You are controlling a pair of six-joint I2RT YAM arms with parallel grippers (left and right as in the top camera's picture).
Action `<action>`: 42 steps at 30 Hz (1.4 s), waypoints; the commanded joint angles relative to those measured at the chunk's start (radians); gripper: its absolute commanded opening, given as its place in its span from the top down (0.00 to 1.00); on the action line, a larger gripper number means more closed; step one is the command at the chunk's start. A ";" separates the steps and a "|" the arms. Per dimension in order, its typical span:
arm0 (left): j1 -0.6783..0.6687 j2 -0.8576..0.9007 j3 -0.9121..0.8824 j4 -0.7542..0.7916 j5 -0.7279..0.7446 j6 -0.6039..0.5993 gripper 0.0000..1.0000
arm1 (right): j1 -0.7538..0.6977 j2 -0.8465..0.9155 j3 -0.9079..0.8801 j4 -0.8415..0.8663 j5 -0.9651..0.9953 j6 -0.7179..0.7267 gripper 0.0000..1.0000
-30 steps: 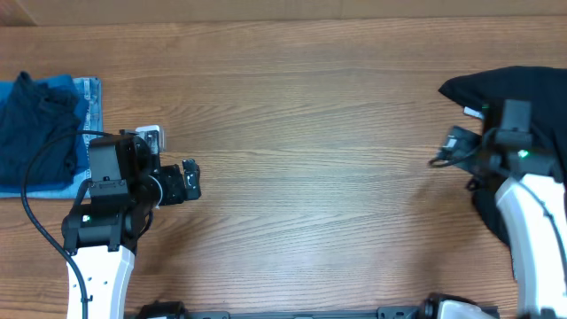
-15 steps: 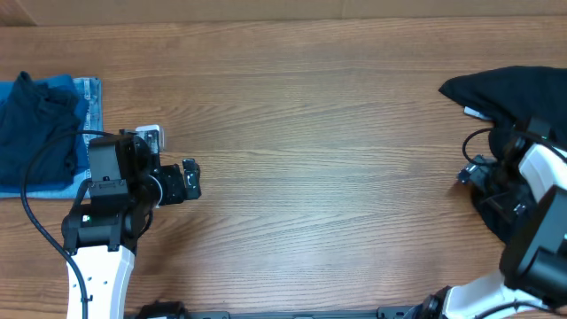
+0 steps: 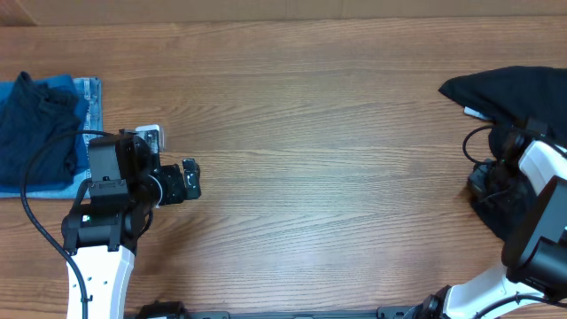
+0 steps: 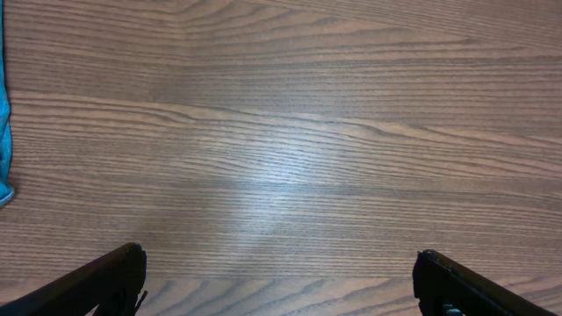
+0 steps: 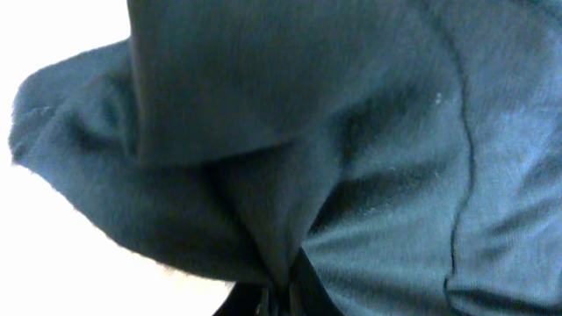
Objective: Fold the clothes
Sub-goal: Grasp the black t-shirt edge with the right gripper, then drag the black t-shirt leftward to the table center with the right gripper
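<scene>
As right jaws withdrew, garment (image 5: pixel 351 132) pinched (black)

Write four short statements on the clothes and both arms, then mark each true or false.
1. The blue clothes lie at the left edge of the table. True.
2. On the left arm, the jaws hold cloth. False: they stand open over bare wood.
3. On the right arm, the jaws pinch the black garment. True, as the right wrist view shows.
4. The black garment lies neatly folded at the table's middle. False: it sits bunched at the right edge.
</scene>
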 commanded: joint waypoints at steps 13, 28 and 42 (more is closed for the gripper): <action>-0.006 0.005 0.027 0.033 0.014 0.012 0.00 | 0.488 -0.177 0.556 -0.309 -0.335 -0.239 0.96; -0.007 0.006 0.027 0.033 0.015 0.011 0.00 | 1.113 -0.064 0.556 0.350 -0.138 -0.132 0.65; -0.006 0.006 0.027 0.027 0.015 0.001 0.00 | 0.711 -0.085 0.556 -0.165 -0.062 -0.103 0.00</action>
